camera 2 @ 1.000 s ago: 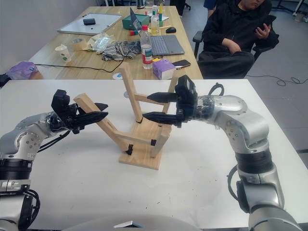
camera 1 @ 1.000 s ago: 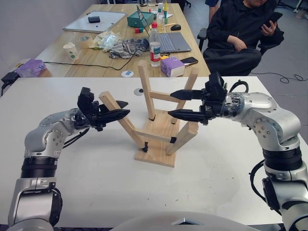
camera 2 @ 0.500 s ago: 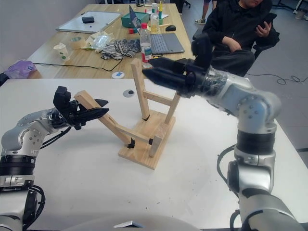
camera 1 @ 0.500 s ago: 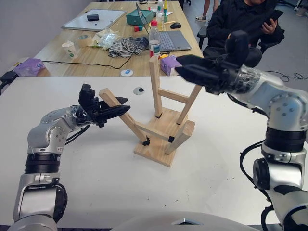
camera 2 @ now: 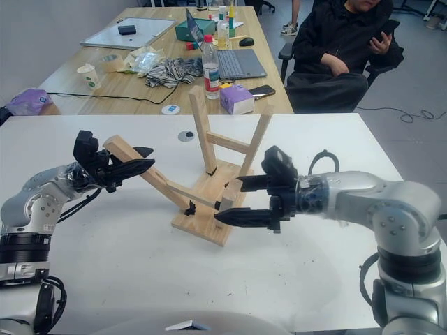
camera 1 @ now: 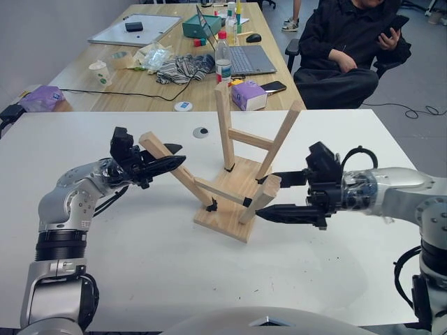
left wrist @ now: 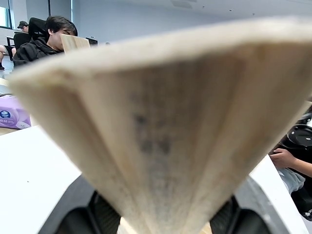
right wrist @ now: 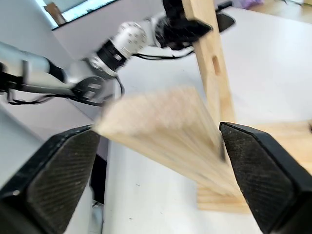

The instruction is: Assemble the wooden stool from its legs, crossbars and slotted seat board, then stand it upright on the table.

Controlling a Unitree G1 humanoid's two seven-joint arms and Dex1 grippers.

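My right fingers (camera 1: pixel 285 212) have dropped from above the upright legs and now sit apart, straddling the short leg (camera 1: pixel 264 197) of the upturned stool (camera 1: pixel 230 209) in the middle of the table (camera 1: pixel 140 265). My left fingers (camera 1: pixel 170 165) are clamped on the slanted leg (camera 1: pixel 183 176). I judge that seating the short leg comes next.

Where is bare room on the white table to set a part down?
Free: the near strip of the white table in front of the seat board, and its far right corner behind the right pincer. Crowded: the legs between that and the left pincer.
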